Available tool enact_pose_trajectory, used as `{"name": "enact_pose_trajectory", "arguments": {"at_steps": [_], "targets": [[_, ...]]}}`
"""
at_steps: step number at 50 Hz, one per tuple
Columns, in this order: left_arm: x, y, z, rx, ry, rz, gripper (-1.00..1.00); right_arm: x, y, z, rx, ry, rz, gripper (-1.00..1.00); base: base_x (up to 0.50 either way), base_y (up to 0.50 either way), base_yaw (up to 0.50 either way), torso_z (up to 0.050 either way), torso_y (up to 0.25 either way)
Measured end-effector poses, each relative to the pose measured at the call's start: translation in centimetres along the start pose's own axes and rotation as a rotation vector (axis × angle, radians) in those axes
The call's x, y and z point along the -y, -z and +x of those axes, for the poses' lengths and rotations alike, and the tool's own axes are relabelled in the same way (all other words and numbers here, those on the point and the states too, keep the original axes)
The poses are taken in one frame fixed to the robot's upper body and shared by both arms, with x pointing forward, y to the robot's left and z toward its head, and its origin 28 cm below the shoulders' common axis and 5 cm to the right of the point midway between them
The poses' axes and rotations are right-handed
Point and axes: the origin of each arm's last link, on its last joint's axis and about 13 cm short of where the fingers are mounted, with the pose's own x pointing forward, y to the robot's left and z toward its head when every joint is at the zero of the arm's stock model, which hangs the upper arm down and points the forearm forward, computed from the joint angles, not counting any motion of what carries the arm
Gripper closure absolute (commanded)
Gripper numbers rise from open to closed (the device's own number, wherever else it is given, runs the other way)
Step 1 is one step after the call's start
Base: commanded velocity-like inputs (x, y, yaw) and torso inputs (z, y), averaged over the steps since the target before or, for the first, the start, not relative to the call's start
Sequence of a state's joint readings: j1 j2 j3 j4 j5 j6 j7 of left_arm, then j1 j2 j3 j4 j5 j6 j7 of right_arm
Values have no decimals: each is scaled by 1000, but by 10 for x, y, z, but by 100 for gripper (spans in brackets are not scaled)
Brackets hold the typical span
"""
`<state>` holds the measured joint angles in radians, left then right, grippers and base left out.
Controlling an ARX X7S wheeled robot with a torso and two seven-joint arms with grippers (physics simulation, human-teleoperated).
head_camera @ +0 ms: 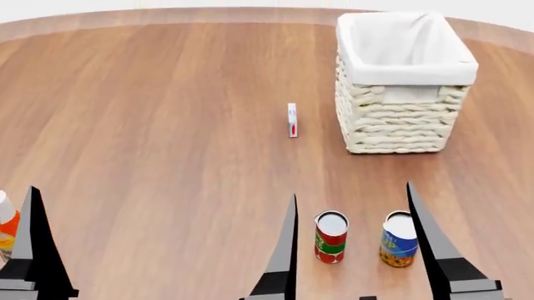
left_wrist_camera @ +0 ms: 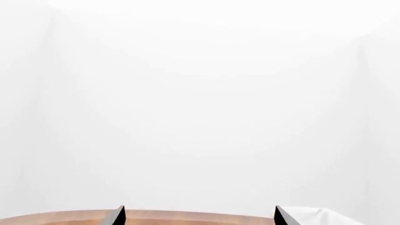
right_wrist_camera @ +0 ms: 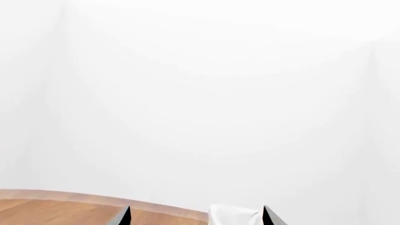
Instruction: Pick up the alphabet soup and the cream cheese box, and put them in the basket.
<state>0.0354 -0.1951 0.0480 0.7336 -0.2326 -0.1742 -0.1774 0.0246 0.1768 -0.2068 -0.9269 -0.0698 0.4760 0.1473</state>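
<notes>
The alphabet soup (head_camera: 399, 241), a blue-labelled can, stands upright at the near right of the wooden table. The cream cheese box (head_camera: 292, 120) stands on edge mid-table, left of the basket (head_camera: 401, 125). My right gripper (head_camera: 351, 189) is open and empty, raised at the near edge. In the head view the soup shows between its fingers, beside the right one. My left gripper (left_wrist_camera: 200, 208) is open and empty at the near left. Only one of its fingers (head_camera: 34, 237) shows in the head view. The right wrist view shows the right gripper (right_wrist_camera: 196, 208) wide open and the basket's white lining (right_wrist_camera: 234, 216).
A red and green can (head_camera: 331, 237) stands just left of the soup. An orange and white object (head_camera: 7, 228) sits at the left edge beside my left finger. The table's far rim (head_camera: 167, 12) curves along the back. White cloth (left_wrist_camera: 325, 216) shows in the left wrist view.
</notes>
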Motion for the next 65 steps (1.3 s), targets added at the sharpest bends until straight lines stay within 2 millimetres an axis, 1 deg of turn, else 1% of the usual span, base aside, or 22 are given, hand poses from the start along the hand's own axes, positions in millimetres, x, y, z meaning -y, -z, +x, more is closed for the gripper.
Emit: {"name": "enact_pose_trajectory", "arguments": {"at_steps": [65], "targets": [[1,3,-4,11,-15,-5,-100,0,1,-2,-1,0,22,-100,225,0,0,0,0]]}}
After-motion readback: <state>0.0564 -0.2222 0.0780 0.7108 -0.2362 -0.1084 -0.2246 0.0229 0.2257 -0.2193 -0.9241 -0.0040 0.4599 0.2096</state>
